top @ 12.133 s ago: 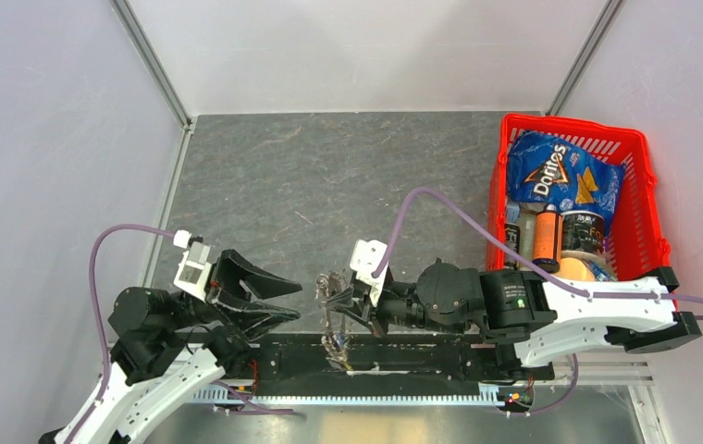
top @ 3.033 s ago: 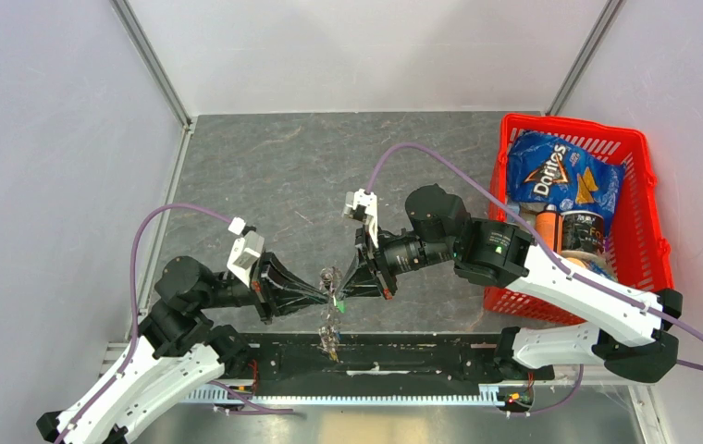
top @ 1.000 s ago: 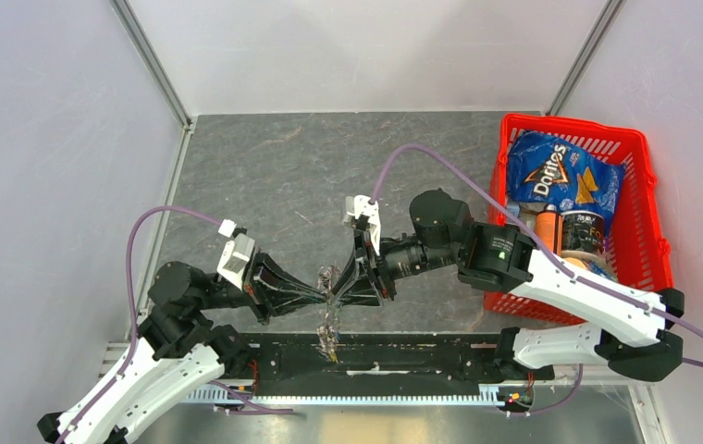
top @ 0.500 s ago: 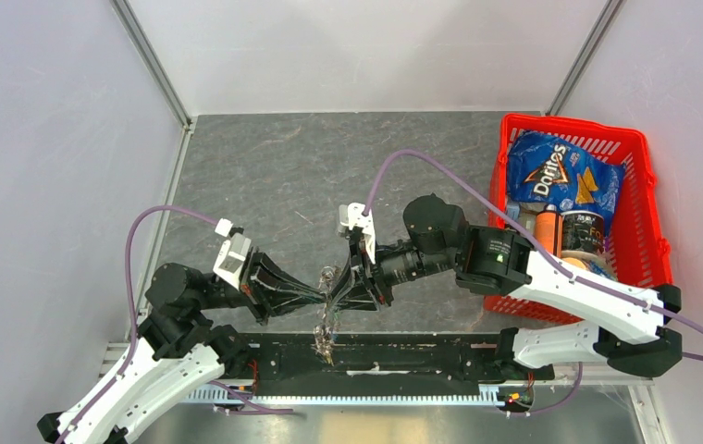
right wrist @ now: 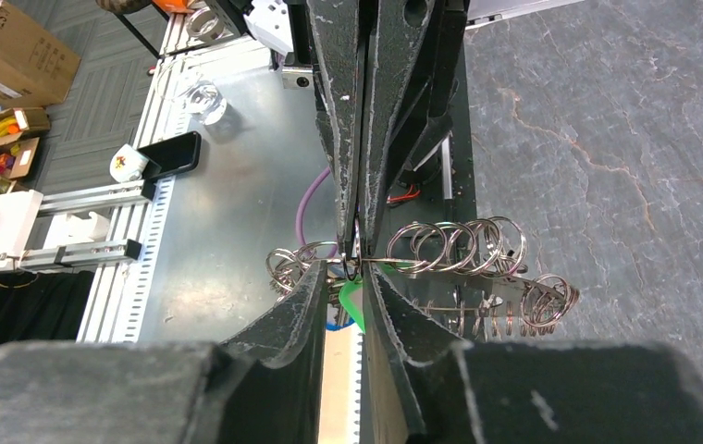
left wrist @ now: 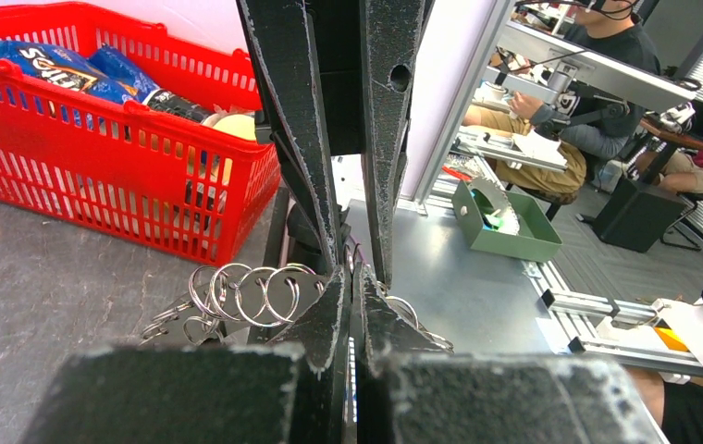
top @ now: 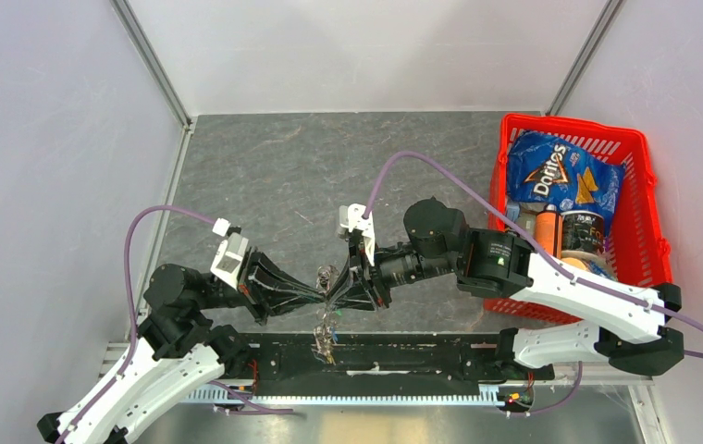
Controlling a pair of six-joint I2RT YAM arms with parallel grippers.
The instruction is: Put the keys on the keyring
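both arms meet tip to tip high over the near edge of the desk [top: 329, 176], left arm [top: 181, 296] coming from the left, right arm [top: 477, 264] from the right.

keyring [right wrist: 459, 245]: a bunch of silver wire loops, held in the air between the two tips. the loops fan out to either side. in the top view part of it dangles toward the front rail [top: 403, 356].

left jaws: pressed fully together, clamped on a thin loop in the middle of the keyring.

right jaws: narrow gap, tips just beside the left tips. the green key [right wrist: 351, 302] has its head in that gap, right under the clamped loop. cannot tell whether the jaws pinch it or only flank it.

black key: not made out in any view.

step, as i read it: threading the green key onto the loop, with the left side as vice and the right side feeding. whether the key is on the wire yet is too small to tell.

next move calls for a firm pinch on the green head, then a fine slide of the key's hole along the loop's split end, with the left arm rigid. there is little room, so any twist risks knocking the loop out of the clamp.
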